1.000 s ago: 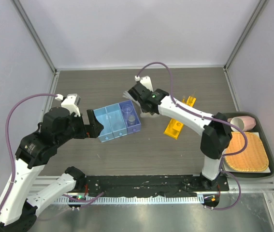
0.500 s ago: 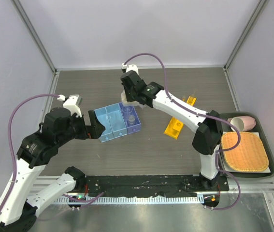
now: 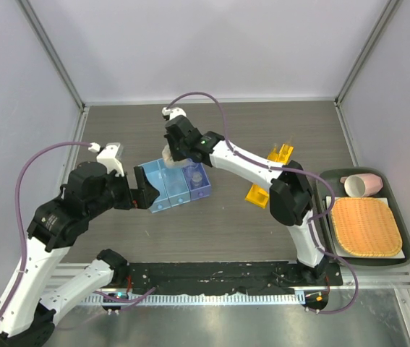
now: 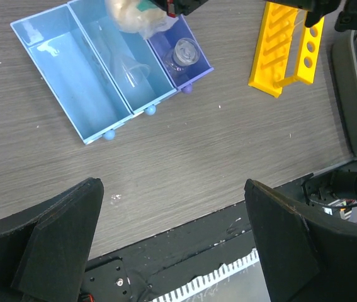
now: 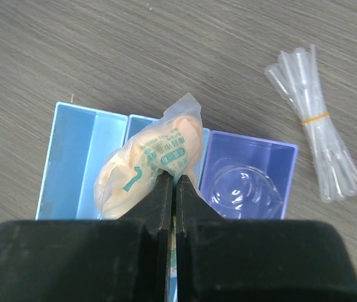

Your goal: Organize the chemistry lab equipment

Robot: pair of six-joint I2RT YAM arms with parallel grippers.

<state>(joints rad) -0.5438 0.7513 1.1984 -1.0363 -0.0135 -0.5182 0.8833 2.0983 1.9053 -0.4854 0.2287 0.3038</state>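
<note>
Right claw (image 5: 173, 190) clenched on packet (image 5: 155, 157), which hangs just beyond its tips over the blue tray (image 5: 71, 163). Advise: centre on middle bin, lower, then release. Left claw (image 4: 172, 189) spread wide, empty.

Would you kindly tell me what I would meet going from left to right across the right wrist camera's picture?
Light-blue compartment → packet, pinched by the right gripper → small clear beaker in the purple compartment → bundle of droppers lying on the table.
</note>
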